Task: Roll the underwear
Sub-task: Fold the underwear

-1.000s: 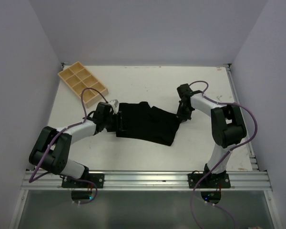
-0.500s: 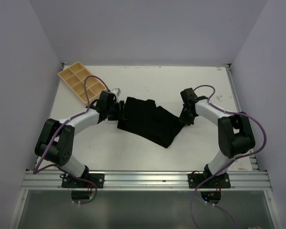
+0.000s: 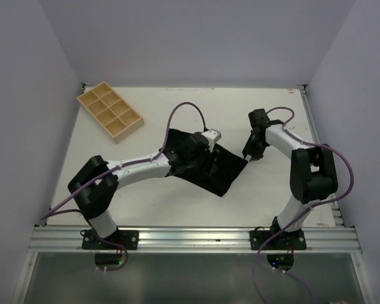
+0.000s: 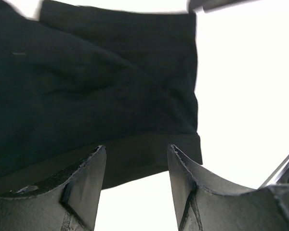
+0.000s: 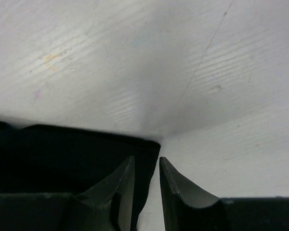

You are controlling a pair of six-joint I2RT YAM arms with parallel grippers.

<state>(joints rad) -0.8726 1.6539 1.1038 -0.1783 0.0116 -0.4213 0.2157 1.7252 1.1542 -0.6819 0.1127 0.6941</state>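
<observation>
Underwear [image 3: 223, 172]: plain matte black cloth. It lies loosely spread and creased at the middle of the table, with one corner reaching right toward the right claw. The left wrist view shows a folded hem band along its edge.
Left claw [image 4: 136, 159]: fingers well apart, poised over the hem. Cloth shows beneath the gap and nothing is pinched between them.
Right claw [image 5: 146, 166]: fingers a narrow gap apart, tips low over the table. The underwear's corner lies at the left finger's tip; I cannot tell whether they touch.
Table [image 3: 177, 202]: white and matte, with fine straight scratch lines and a faint yellowish stain [image 5: 53, 58].
Tray [image 3: 91, 91]: pale wood, split into small compartments. It sits askew at the far left corner, well apart from the underwear.
Rail [image 3: 196, 237]: bare aluminium along the near edge, carrying both arm bases.
Cables [image 3: 185, 106]: purple, looping off each arm.
Walls [image 3: 196, 38]: pale lilac-grey, closing in the table on the left, back and right.
</observation>
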